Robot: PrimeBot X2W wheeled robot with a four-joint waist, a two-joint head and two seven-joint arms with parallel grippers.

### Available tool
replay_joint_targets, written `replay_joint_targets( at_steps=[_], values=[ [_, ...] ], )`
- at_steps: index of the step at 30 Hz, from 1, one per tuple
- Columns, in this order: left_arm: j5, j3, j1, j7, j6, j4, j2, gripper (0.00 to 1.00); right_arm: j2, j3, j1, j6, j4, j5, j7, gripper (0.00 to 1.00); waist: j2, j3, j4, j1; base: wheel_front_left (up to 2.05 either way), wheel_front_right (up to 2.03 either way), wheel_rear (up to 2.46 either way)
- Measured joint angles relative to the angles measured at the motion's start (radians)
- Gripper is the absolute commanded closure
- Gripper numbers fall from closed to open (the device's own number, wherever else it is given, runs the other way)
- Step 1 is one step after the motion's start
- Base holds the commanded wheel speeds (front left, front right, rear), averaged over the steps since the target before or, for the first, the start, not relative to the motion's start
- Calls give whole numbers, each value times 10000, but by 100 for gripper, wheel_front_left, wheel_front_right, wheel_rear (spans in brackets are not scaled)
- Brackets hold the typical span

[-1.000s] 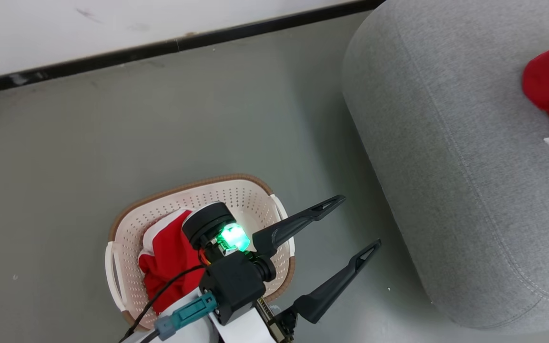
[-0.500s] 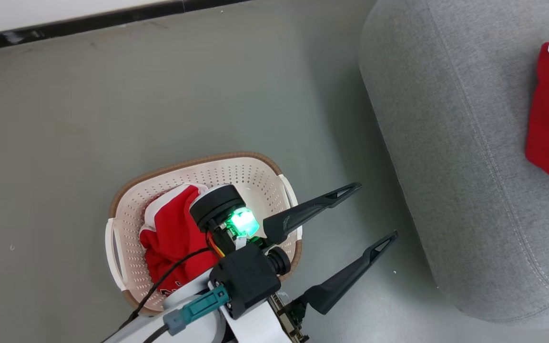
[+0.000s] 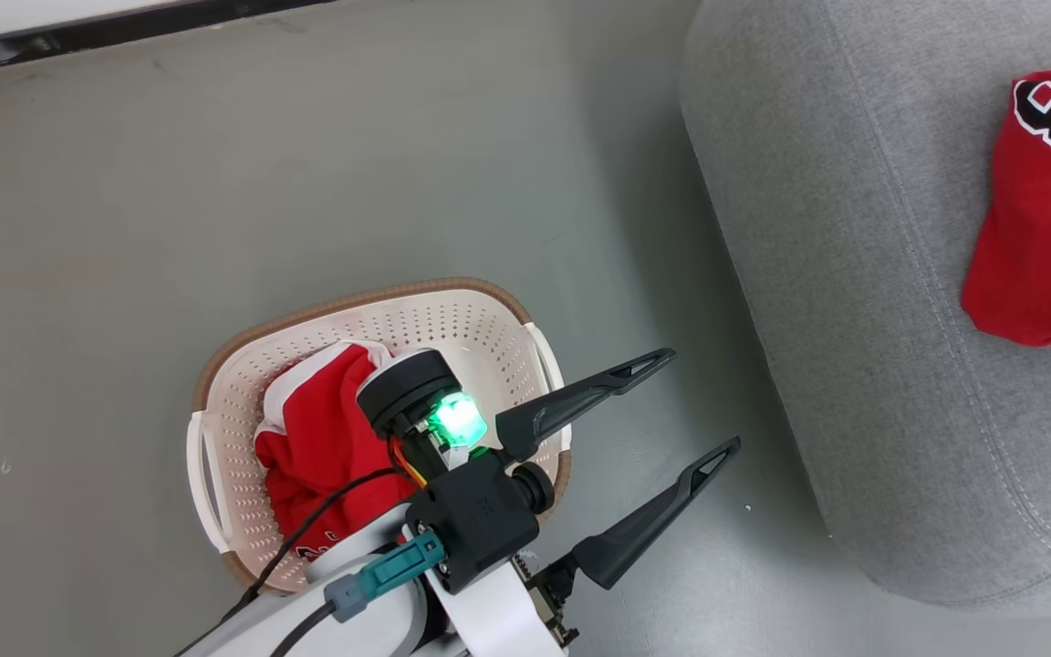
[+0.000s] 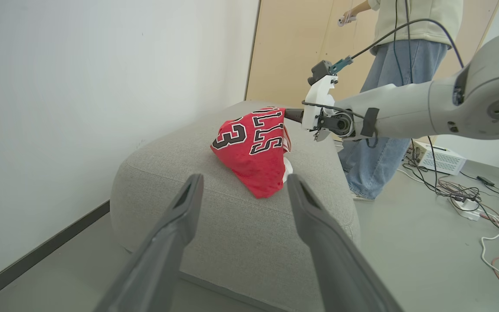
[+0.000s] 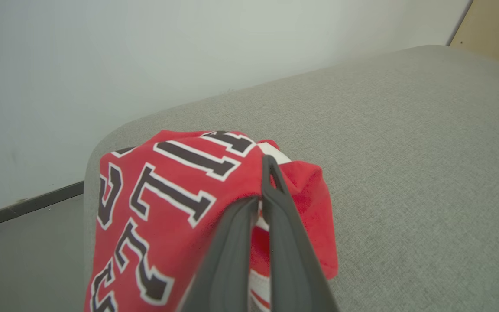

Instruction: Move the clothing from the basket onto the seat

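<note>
- one of two garments out of the basket (image 3: 343, 306): jersey (image 3: 1045, 210) on the seat (image 3: 854, 319), right of frame, right gripper (image 5: 268, 173) clamped on it, not yet released.
- what's left?
- shorts (image 3: 320, 447) in the basket, lower left. left gripper (image 3: 703, 397) wide, empty.

On the red jersey (image 4: 249, 158) on the seat (image 4: 232, 225) you read black, white-edged "3" and "LLS"; the rest is hidden in folds. Small dark print on the shorts (image 3: 316, 447) in the basket (image 3: 471, 342) is illegible.
</note>
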Motion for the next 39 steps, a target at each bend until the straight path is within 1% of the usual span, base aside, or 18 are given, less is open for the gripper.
replay_joint_targets(
  at_steps=[4,5,8,9,10,17,22,30,35,36,39],
  values=[
    [-48,-92,0,-79,0,125,8,0,115,6,-1,0,88,-86,-13,100,0,-37,-82,0,0,0,0],
    [-96,-115,0,-86,0,153,10,0,146,4,-1,0,98,-105,-15,95,0,-52,-103,0,0,0,0],
    [-192,-171,1,-142,0,234,13,0,174,-13,-1,0,132,-157,-46,42,0,-111,-163,0,0,0,0],
    [-207,-192,1,-169,0,257,13,0,188,-23,-1,0,150,-173,-58,8,0,-134,-183,-1,0,0,0],
    [-242,-217,1,-180,0,280,15,0,205,-31,-1,0,173,-174,-58,0,0,-160,-202,0,0,0,0],
    [-351,-303,1,-265,0,520,100,0,418,-48,138,0,194,-234,-59,0,0,-369,-357,0,0,0,0],
    [-460,-314,2,-343,0,660,121,0,387,38,416,0,84,-337,-59,0,0,-550,-492,0,0,0,0],
    [-640,-207,29,-525,0,959,142,0,10,69,628,0,-587,-782,-73,0,0,-894,-734,0,0,0,0],
    [-834,13,93,-606,0,1193,163,0,-155,199,634,0,-1126,-915,-73,0,0,-1155,-859,0,0,0,0],
    [-911,123,171,-646,2,1269,163,0,-278,265,634,0,-1356,-1095,-75,0,0,-1270,-896,0,0,0,0],
    [-988,263,319,-692,15,1384,161,0,-347,403,632,0,-1657,-1312,-77,0,0,-1446,-930,0,0,0,0]
  ],
)
